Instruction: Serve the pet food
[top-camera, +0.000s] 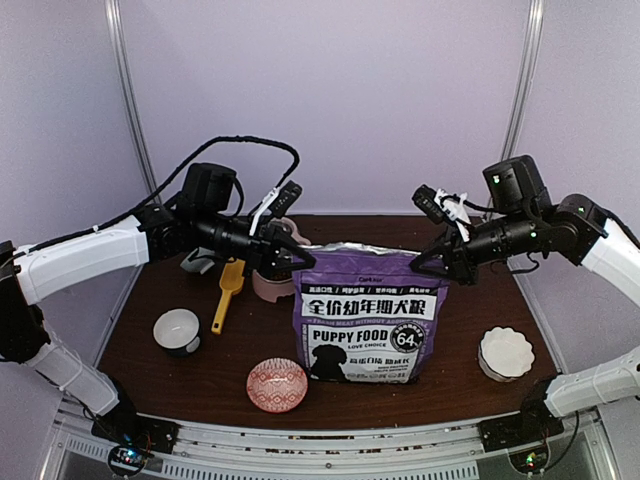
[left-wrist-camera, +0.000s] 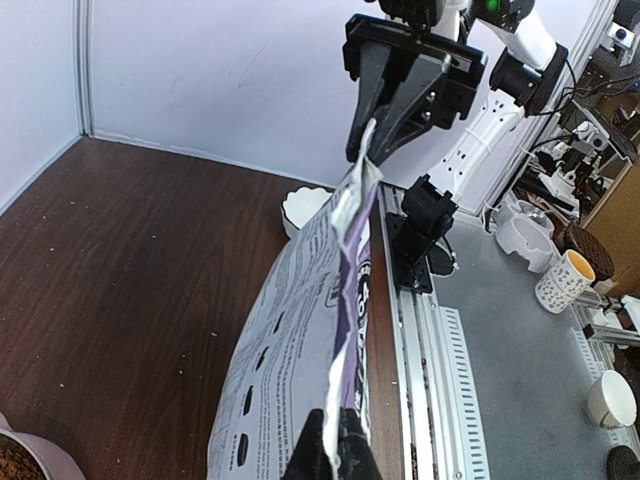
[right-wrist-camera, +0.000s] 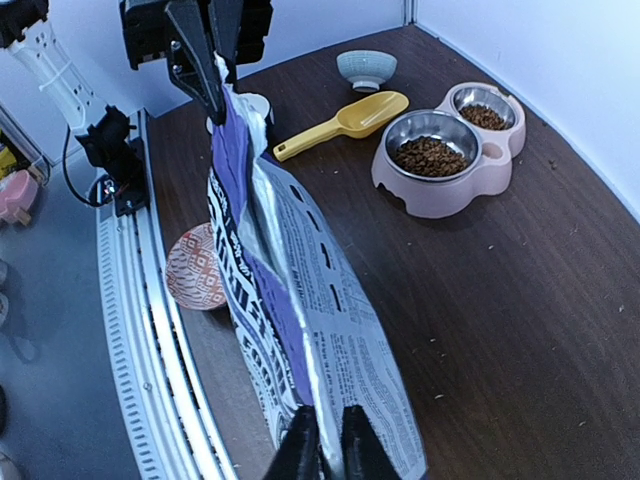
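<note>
Pinches the top left corner of the purple bag with the left gripper, its fingers pressed together on the foil seam. Nips the opposite top corner with the right gripper, jaws at a narrow gap and the bag's edge caught between them. Holds the bag upright in the middle of the dark wood-grain table, top edge stretched between the two grips.

Glossy, crinkled film: purple print in front, white back with black text, silver at the lip. Small brown kibble in both steel cups of a rounded pink plastic feeder, behind the bag's left corner. Just beside the feeder, a yellow plastic scoop, apart from the bag.

Kibble visible from both wrists only; from overhead, just the feeder's pink rim below the left gripper. From overhead, the full printed front, with a red patterned dish before it, a white fluted dish to the right and a small bowl to the left.
</note>
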